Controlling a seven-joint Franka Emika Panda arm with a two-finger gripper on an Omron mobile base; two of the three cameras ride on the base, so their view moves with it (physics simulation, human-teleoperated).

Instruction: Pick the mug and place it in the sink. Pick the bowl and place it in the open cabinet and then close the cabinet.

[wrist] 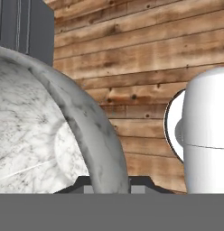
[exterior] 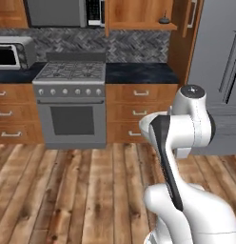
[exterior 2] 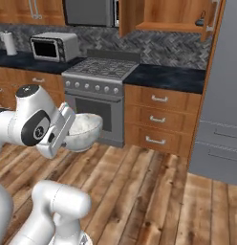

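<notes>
my claw (exterior 2: 72,131) is pinching the rim of the bowl (exterior 2: 83,130), one finger on each side of the wall; in the hand view the rim (wrist: 93,131) passes between the finger tips at the bottom edge. the bowl hangs clear of the wooden floor (exterior: 67,190), held in front of my folded arm, roughly level, opening up. it is well apart from the counter (exterior 2: 173,76) and from the stove (exterior 2: 99,81).

target: the open cabinet (exterior: 139,16), high on the wall to the right of the stove, above the counter. both doors (exterior: 106,19) stand swung out. a small dark teapot (exterior: 163,20) sits on its shelf toward the right.

step in hand, as i judge it: carry the bowl up to the shelf. the mug and the sink are outside these views, so i cannot confirm that part of the task.

hazards from here:
- the grip is on a thin rim only, off the bowl's centre. a quick swing or a wrist roll could let the bowl pivot or slip out.
- the lift is long and the arm is tucked close. the bowl could strike the counter edge or the lower edge of the cabinet on the way up.
- the open doors flank the entry; a wide approach could clip one.
- setting down too far right could knock the teapot.
- a bowl left overhanging the shelf front would block the doors from closing.
</notes>
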